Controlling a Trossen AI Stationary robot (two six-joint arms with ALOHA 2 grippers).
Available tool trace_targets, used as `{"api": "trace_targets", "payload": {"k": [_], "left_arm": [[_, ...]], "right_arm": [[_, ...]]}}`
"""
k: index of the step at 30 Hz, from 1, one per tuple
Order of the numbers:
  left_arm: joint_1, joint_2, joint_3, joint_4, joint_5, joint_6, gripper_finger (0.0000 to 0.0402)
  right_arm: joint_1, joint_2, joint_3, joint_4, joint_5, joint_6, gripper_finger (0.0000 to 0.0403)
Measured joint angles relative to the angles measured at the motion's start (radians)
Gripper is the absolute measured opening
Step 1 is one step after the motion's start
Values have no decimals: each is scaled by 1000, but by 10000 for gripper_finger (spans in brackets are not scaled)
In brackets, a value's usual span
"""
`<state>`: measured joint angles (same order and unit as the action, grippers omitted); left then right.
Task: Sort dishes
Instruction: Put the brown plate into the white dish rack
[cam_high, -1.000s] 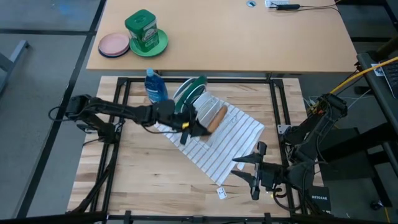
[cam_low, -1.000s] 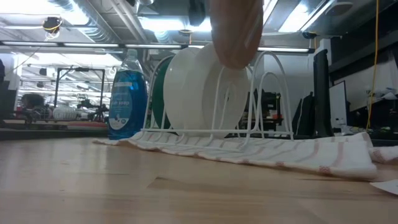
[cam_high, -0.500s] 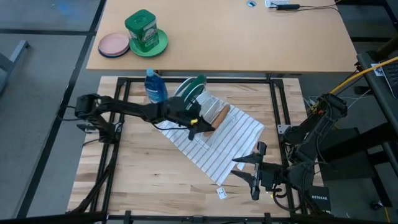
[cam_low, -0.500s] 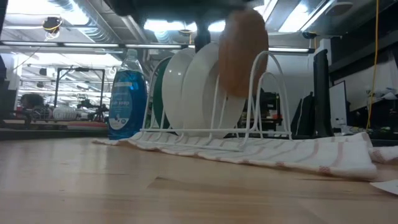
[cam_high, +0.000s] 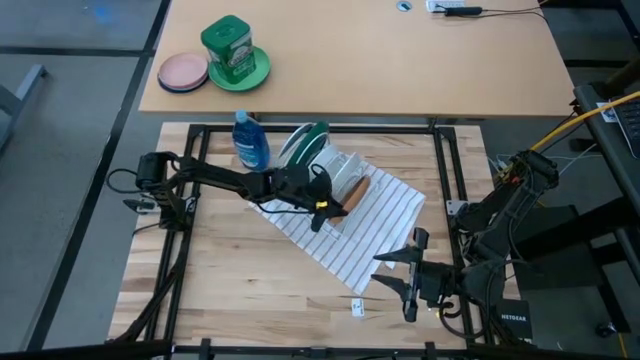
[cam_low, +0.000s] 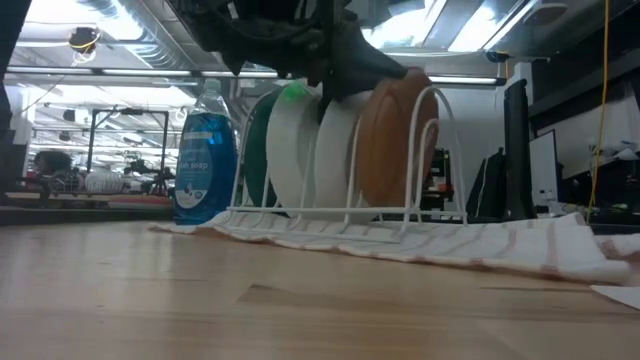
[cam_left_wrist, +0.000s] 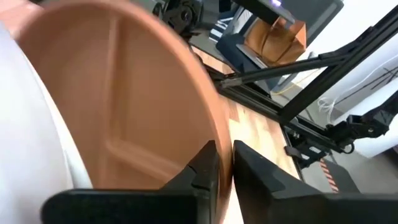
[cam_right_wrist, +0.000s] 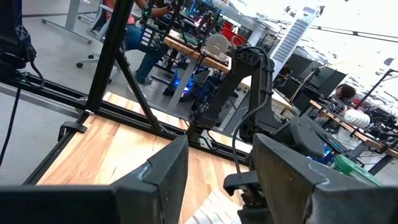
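A white wire dish rack (cam_low: 420, 150) stands on a striped towel (cam_high: 360, 225). In it stand on edge a dark green plate (cam_low: 258, 150), two white plates (cam_low: 292, 150) (cam_low: 335, 155) and a tan-brown divided plate (cam_low: 395, 150). My left gripper (cam_left_wrist: 224, 152) reaches over the rack from the table's left (cam_high: 325, 198) and is shut on the tan-brown plate (cam_high: 350, 188). My right gripper (cam_high: 400, 272) waits open near the table's near right corner, with nothing between its fingers (cam_right_wrist: 214, 180). My left gripper pinches the tan-brown plate's upper rim (cam_left_wrist: 221, 134) between its two fingers, one on the divided face and one on the back. The fingers come from the table's left, slanting a little downward. The plate stands upright, its lower edge (cam_low: 390, 203) among the rack's wires.
A blue soap bottle (cam_high: 250, 140) stands just left of the rack. On the far table lie a small pink plate (cam_high: 183, 72) and a green canister (cam_high: 232, 45) on a pale green plate. A black frame (cam_high: 440, 180) borders the wooden table.
My left gripper has come down and a little toward the table's right edge, carrying the tan-brown plate. The plate has sunk from above the rack's wires into the slot beside the white plates, where it now stands on edge.
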<state>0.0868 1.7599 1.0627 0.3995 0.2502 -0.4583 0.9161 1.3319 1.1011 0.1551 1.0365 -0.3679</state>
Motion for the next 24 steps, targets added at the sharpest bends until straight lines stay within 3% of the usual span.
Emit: {"api": "trace_targets", "payload": {"k": [12,24], "left_arm": [[0,-2,0,6,3,-61,115],[2,-58,0,4,4,-115,112]], "right_arm": [[0,0,0,1,-1,29,183],[0,1,0,8,-1,31,183]]}}
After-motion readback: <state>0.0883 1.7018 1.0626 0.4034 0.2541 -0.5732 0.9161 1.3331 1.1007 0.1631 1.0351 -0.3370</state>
